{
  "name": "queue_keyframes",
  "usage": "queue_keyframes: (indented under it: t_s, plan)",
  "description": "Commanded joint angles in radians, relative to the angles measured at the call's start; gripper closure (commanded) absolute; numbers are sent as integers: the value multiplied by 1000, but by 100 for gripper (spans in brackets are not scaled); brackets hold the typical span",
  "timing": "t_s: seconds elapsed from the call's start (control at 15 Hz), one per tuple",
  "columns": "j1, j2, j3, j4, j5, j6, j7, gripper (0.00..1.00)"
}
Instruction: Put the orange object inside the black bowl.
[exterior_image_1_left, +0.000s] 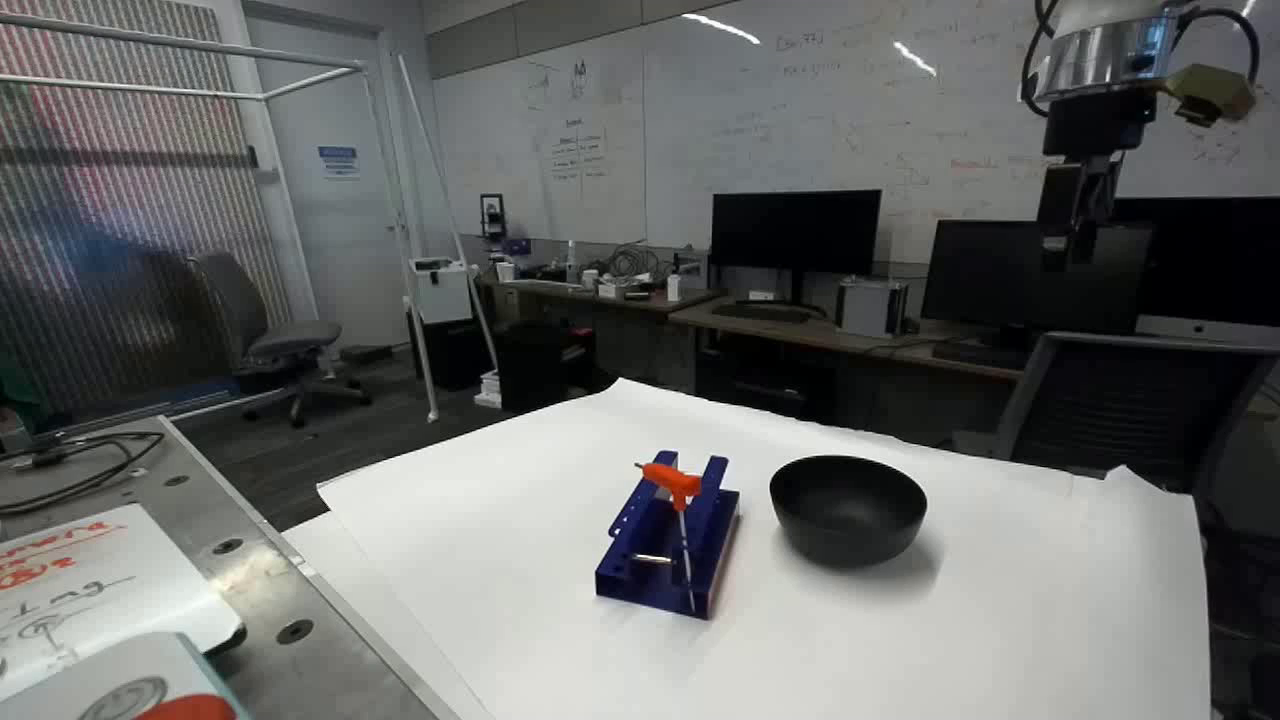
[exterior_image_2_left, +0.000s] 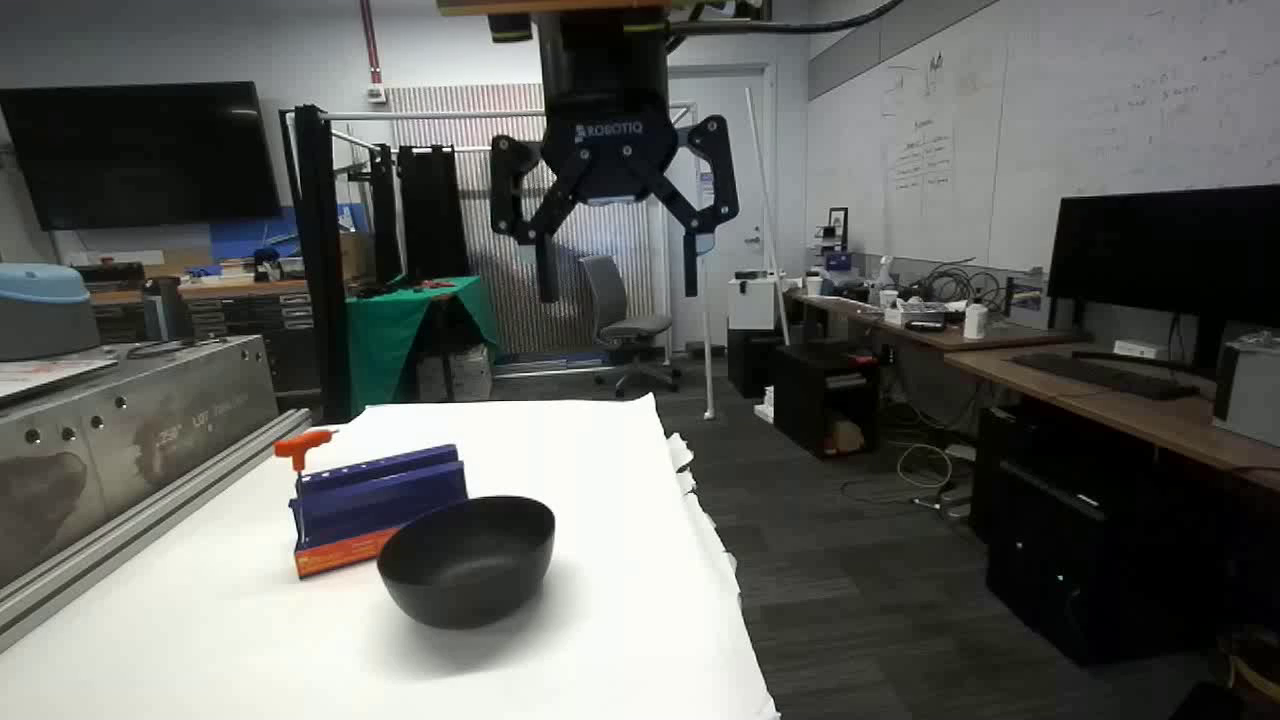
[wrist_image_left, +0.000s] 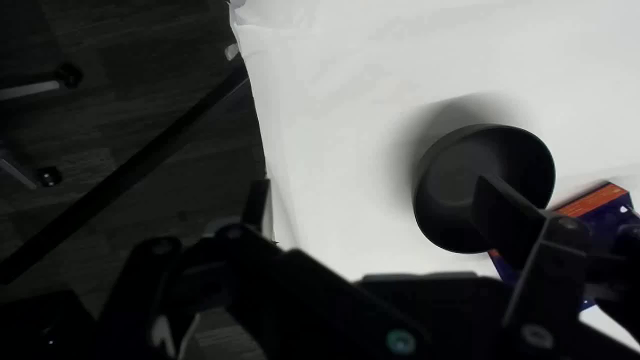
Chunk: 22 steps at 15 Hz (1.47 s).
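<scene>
The orange object is a T-handled tool (exterior_image_1_left: 672, 482) with a thin metal shaft. It stands about upright at one end of the dark blue holder (exterior_image_1_left: 640, 597); the tool (exterior_image_2_left: 303, 447) and holder (exterior_image_2_left: 385, 500) also show in an exterior view. The black bowl (exterior_image_1_left: 848, 515) sits on the white sheet beside the holder, with nothing seen inside; it also shows in an exterior view (exterior_image_2_left: 467, 565) and the wrist view (wrist_image_left: 457, 180). My gripper (exterior_image_2_left: 618, 290) is wide open and empty, high above the table. In the wrist view one finger of the gripper (wrist_image_left: 369, 186) overlaps the bowl. The orange handle is hidden there.
The holder has an orange side strip (wrist_image_left: 595, 197). The white sheet (exterior_image_1_left: 480, 520) has a ragged edge, with dark floor (wrist_image_left: 150, 125) beyond it. A metal beam (exterior_image_2_left: 140, 440) runs along one side of the sheet. A chair (exterior_image_1_left: 1130, 420) and desks with monitors (exterior_image_1_left: 797, 235) stand behind.
</scene>
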Motion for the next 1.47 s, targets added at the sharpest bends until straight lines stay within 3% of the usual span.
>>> queue_keyframes:
  t_s: [0.0,0.53,0.67,1.07,1.4]
  plan:
    - [-8,1,8,5,2,-1,-2,0]
    - [-3,16,18,21,5,-13,28,0]
    - [18,43,68,4,6,19,152,0]
    - [145,125,234,-49,-10,104,185,0]
    - [220,246,316,-5,19,132,236,0]
